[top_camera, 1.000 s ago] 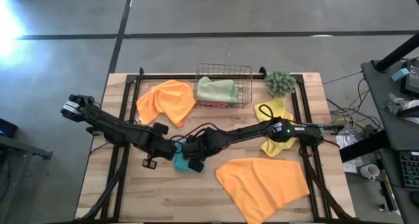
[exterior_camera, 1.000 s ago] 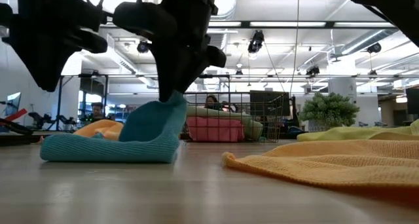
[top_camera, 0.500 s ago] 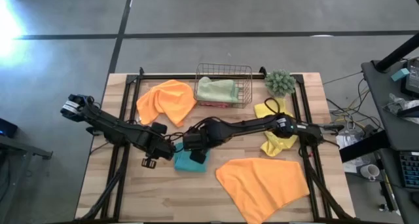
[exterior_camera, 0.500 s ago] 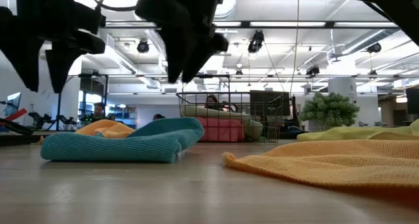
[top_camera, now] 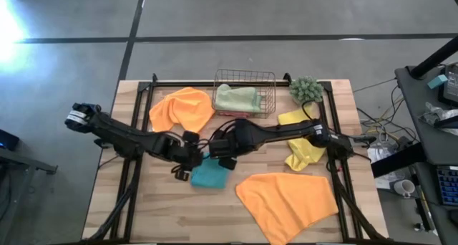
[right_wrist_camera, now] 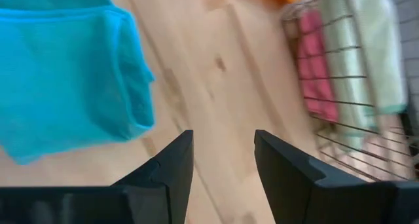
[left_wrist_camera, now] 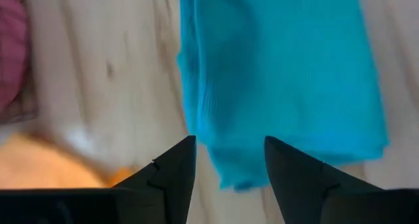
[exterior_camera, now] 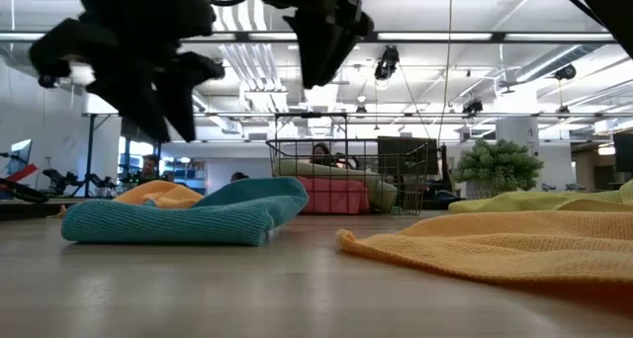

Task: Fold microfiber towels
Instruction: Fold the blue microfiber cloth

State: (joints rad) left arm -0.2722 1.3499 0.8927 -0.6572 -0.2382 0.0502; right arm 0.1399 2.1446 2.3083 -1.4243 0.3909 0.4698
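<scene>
Item one: folded teal towel (top_camera: 210,175) lying flat on my table (top_camera: 143,216), mid-front, touched by nothing. Item two: my left gripper (left_wrist_camera: 229,160), fingers spread, empty, raised just above that towel. Item three: my right gripper (right_wrist_camera: 222,160), spread, empty, raised beside it.

Plain teal towel (top_camera: 210,175), orange towel (top_camera: 288,202), yellow towel (top_camera: 303,152), copper basket (top_camera: 245,79)
</scene>
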